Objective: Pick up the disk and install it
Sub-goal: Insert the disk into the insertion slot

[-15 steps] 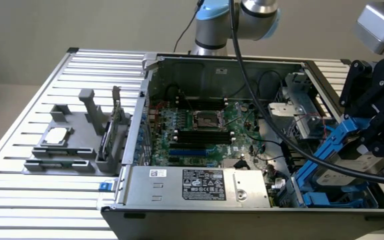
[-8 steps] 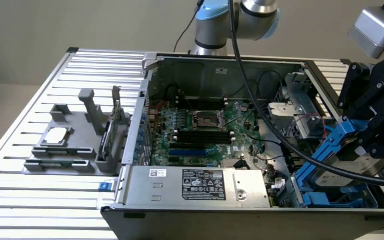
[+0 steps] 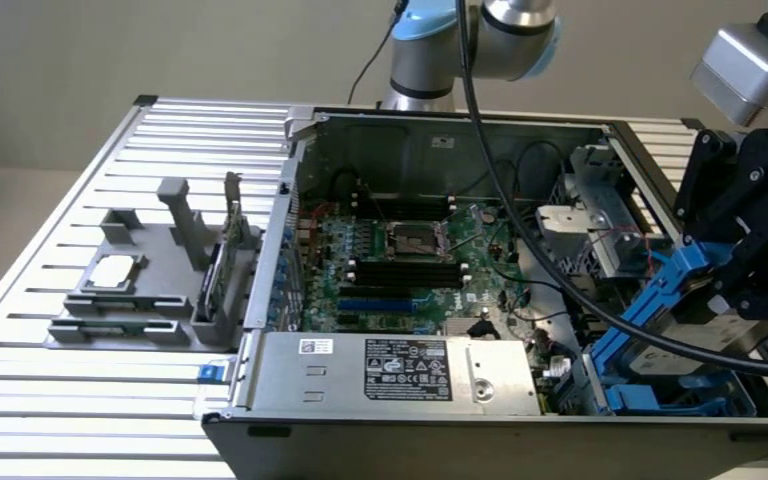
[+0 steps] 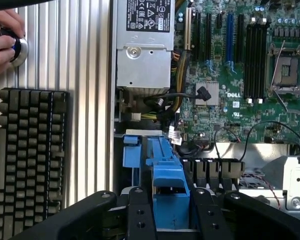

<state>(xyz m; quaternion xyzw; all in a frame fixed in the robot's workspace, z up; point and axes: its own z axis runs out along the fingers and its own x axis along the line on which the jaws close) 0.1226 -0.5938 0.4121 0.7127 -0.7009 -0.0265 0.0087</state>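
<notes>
The disk (image 3: 660, 290), a silver-grey drive in a bright blue carrier, hangs tilted over the drive bay (image 3: 644, 392) at the case's corner, on the exterior view's right. My gripper (image 3: 720, 288) is shut on it from above. In the wrist view the blue carrier (image 4: 168, 192) sits clamped between my two black fingers (image 4: 140, 215), with the gripper (image 4: 171, 222) just over the bay's blue rails (image 4: 132, 150). Most of the drive's silver face is hidden behind the carrier and my fingers.
The open computer case (image 3: 297, 200) holds a motherboard (image 3: 411, 250), a power supply (image 3: 398, 368) and loose black cables (image 3: 544, 280) near the bay. A grey fixture (image 3: 131, 290) stands on the slatted table. A keyboard (image 4: 30, 160) and a person's hand (image 4: 2, 42) lie beside the case.
</notes>
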